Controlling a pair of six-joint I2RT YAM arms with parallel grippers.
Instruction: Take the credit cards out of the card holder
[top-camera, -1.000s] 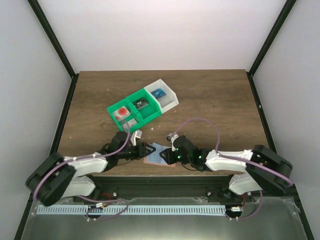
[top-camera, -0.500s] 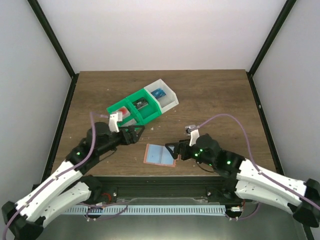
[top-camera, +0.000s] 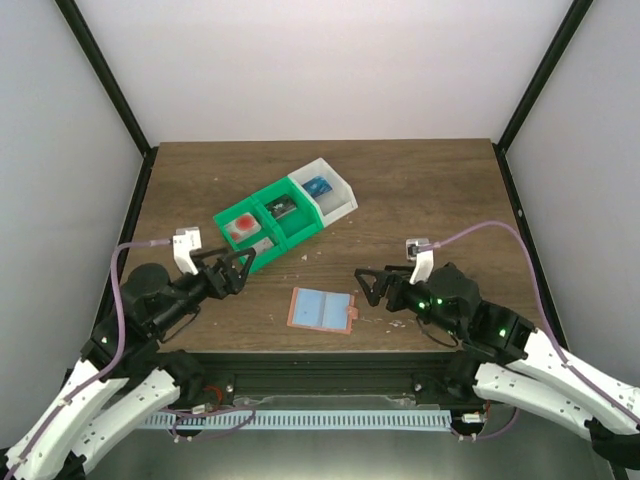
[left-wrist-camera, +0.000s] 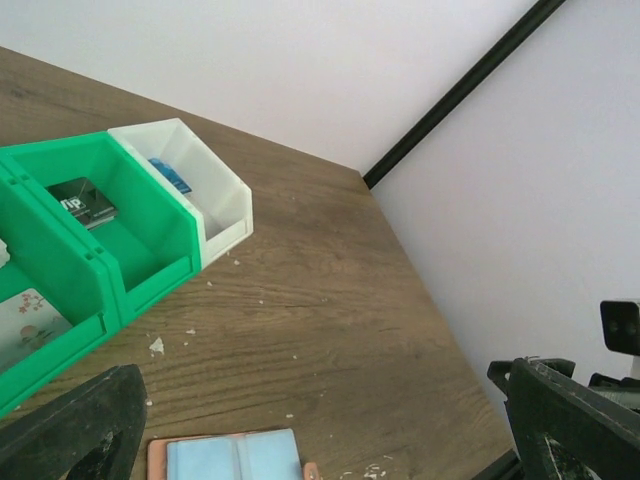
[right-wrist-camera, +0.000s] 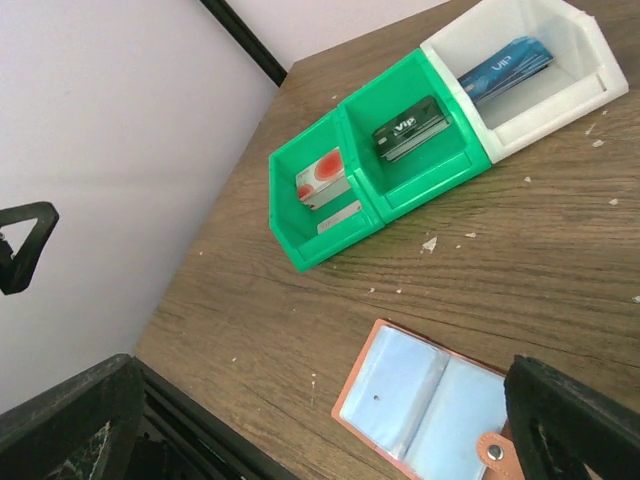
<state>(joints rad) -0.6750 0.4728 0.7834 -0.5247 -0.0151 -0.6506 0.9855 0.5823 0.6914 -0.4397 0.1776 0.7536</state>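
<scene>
Holder: the card holder (top-camera: 322, 310) lay open and flat on the table (top-camera: 430, 190) close to its front edge, between the 2 grippers and touched by neither.
Long axis: it ran left to right, the right end a little nearer the front; the fold crossed it near to far.
Pockets: 2 pale blue panels (right-wrist-camera: 430, 395) faced up. I could not tell whether any credit cards sat inside them.
Tab: the snap tab (right-wrist-camera: 492, 452) stuck out at the holder's right end, on the right arm's side.
Right gripper: the right gripper (top-camera: 362, 287) stood just beside the holder's right end, jaws wide apart and holding nothing, pointing left. The holder lay to its left and slightly nearer the front.
Left gripper: the left gripper (top-camera: 246, 270) also had its jaws wide apart and held nothing. It pointed right, and the holder lay to its right and toward the front, near but clearly apart.
Height: from the wrist views, both grippers seemed to me to hang above the wood rather than rest on it.
Nearer arm: the right, by my reckoning. It faced the tab end along the long axis, while the left would have to come down and forward to pin the far half.
Bin: the green-and-white bin (top-camera: 290, 238) sat farther back, beyond the left gripper, with 3 compartments holding red, black and blue pieces, well apart from the holder.
</scene>
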